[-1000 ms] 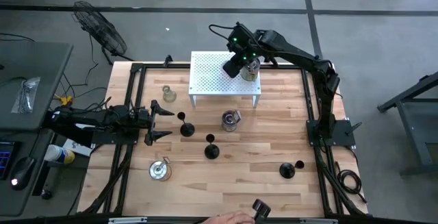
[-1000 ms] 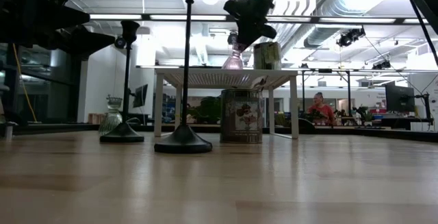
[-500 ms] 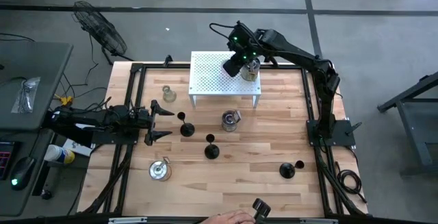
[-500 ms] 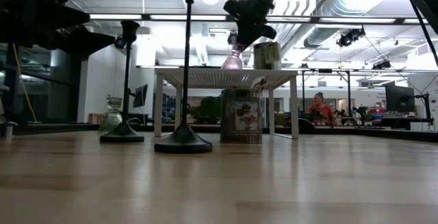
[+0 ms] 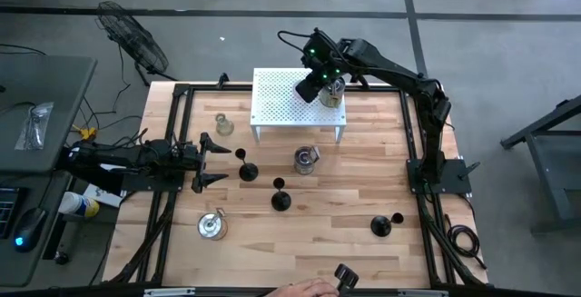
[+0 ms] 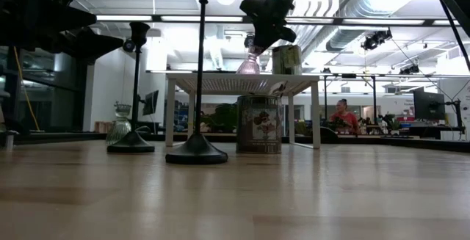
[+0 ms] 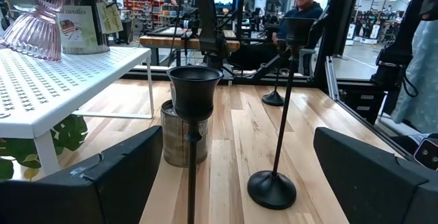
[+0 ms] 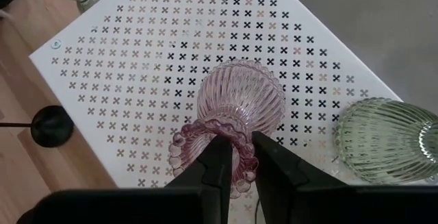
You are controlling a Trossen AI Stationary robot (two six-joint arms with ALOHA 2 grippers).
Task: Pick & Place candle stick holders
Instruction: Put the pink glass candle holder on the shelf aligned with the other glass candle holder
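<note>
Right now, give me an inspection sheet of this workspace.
Surface: wooden table, white perforated rack at the back.
Job's things: pink glass holder and greenish glass holder on the rack; three black stemmed holders and a patterned tin on the table.
Clutter: lidded jar at the table's front left, tin on the rack, a person's hand at the front edge.
Grippers: right pincer shut on the pink holder's rim; left pincer open at the table's left edge, empty.
Cables: black loop beyond the right frame.
Surroundings: floor fan; seated person far behind.

The white perforated metal rack (image 5: pixel 295 102) stands at the wooden table's (image 5: pixel 327 233) twelve o'clock. The right gripper (image 5: pixel 313 85) hovers over it; the left gripper (image 5: pixel 211 161), jaws spread, waits at nine o'clock.
</note>
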